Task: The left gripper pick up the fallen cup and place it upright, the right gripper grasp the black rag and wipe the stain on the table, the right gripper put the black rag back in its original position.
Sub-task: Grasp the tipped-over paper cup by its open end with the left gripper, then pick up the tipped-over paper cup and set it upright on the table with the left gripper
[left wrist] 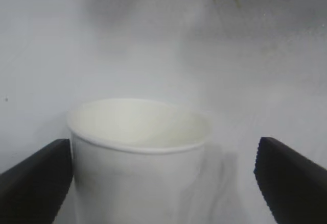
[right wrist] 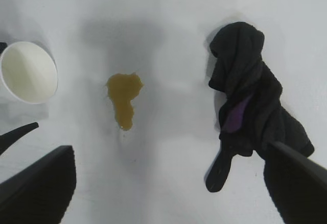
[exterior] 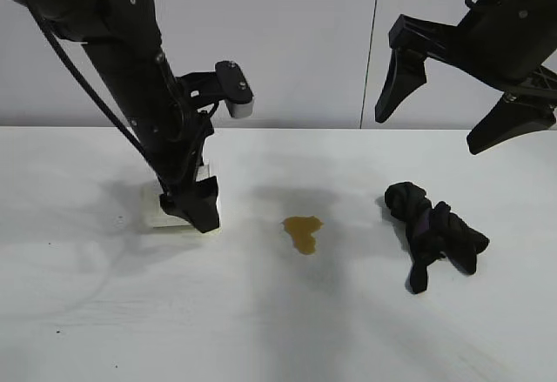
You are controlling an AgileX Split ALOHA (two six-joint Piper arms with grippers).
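Observation:
The white cup (exterior: 161, 208) lies on its side on the table (exterior: 261, 330) at the left, mostly hidden behind my left gripper (exterior: 187, 212). In the left wrist view the cup (left wrist: 138, 147) sits between the fingers of the left gripper (left wrist: 163, 183). One finger is at its wall and the other stands well apart, so the gripper is open. The yellowish-brown stain (exterior: 302, 230) lies mid-table. The black rag (exterior: 435, 230) lies bunched to its right. My right gripper (exterior: 428, 130) hangs open and empty high above the rag.
The right wrist view looks down on the cup (right wrist: 28, 73), the stain (right wrist: 123, 96) and the rag (right wrist: 250, 101), which shows a purple patch. A grey wall runs behind the table.

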